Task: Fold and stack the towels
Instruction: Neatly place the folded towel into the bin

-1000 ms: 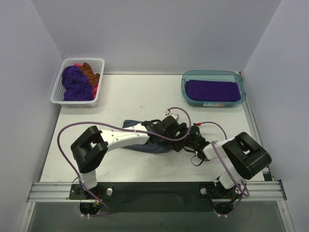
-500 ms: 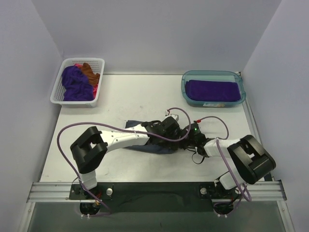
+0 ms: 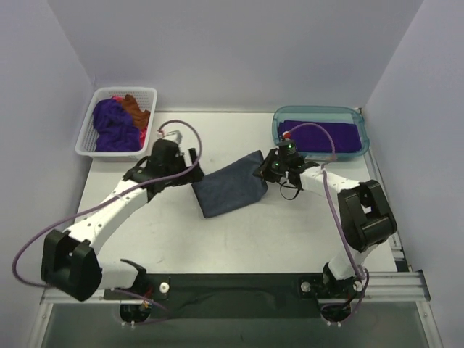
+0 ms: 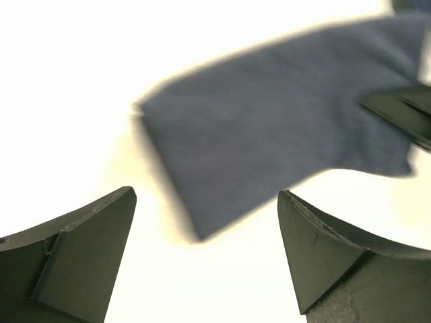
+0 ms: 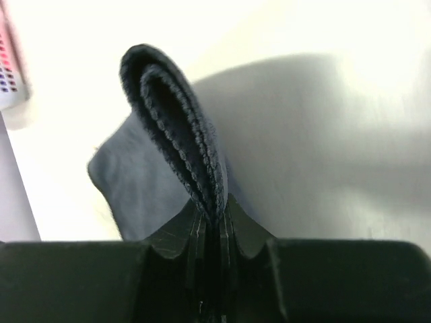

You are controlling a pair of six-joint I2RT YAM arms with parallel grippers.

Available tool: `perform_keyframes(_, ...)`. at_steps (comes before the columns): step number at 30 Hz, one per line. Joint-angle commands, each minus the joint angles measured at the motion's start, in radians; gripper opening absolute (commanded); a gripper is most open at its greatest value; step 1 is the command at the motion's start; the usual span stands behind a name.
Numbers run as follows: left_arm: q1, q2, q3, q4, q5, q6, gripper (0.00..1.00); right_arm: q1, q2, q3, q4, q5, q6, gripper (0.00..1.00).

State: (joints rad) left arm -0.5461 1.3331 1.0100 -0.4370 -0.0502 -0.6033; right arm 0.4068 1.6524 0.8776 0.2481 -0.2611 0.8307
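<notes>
Fingers on our right gripper [image 3: 266, 168] pinch the slate towel [image 3: 230, 190] by its right edge, left gripper [image 3: 190, 165] fingers spread wide.

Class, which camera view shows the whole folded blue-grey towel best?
Top external: the blue-grey towel appears nearly whole, with a clear outline. Left wrist shows most of it, but blurred. Right wrist shows mainly its pinched folded edge.

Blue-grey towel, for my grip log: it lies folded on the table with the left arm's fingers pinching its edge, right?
Not quite: the right fingers pinch the edge of the blue-grey towel, as the right wrist view shows; the left fingers stand open, off it. It does lie folded on the table.
</notes>
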Motion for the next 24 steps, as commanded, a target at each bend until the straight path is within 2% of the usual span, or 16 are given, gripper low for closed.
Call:
perform_keyframes(1,0.179,-0.063,-0.024,-0.017,0.093,0.16,0.97,-0.031,0.081,0.205,-0.137,-0.043,-0.169,0.0)
perform_keyframes(3,0.295,-0.071,-0.028,-0.019,0.139,0.213,0.97,-0.054,0.127,0.302,-0.176,-0.053,-0.228,0.0)
perform_keyframes(4,0.317,-0.069,-0.036,-0.019,0.144,0.226,0.97,-0.062,0.168,0.345,-0.216,-0.055,-0.245,0.0)
perform_keyframes(5,0.331,-0.066,-0.042,-0.014,0.119,0.246,0.97,-0.071,0.19,0.442,-0.236,-0.059,-0.261,0.0)
perform_keyframes(7,0.34,-0.061,-0.071,0.03,0.107,0.263,0.97,-0.1,0.248,0.538,-0.301,-0.076,-0.317,0.0)
perform_keyframes(12,0.414,0.001,-0.087,0.035,0.158,0.266,0.97,-0.169,0.349,0.84,-0.431,-0.076,-0.442,0.0)
perform_keyframes(19,0.477,0.041,-0.074,0.034,0.207,0.255,0.97,-0.29,0.452,1.038,-0.51,-0.113,-0.476,0.0)
perform_keyframes(24,0.495,0.069,-0.07,0.034,0.24,0.254,0.98,-0.345,0.431,1.068,-0.553,-0.09,-0.55,0.0)
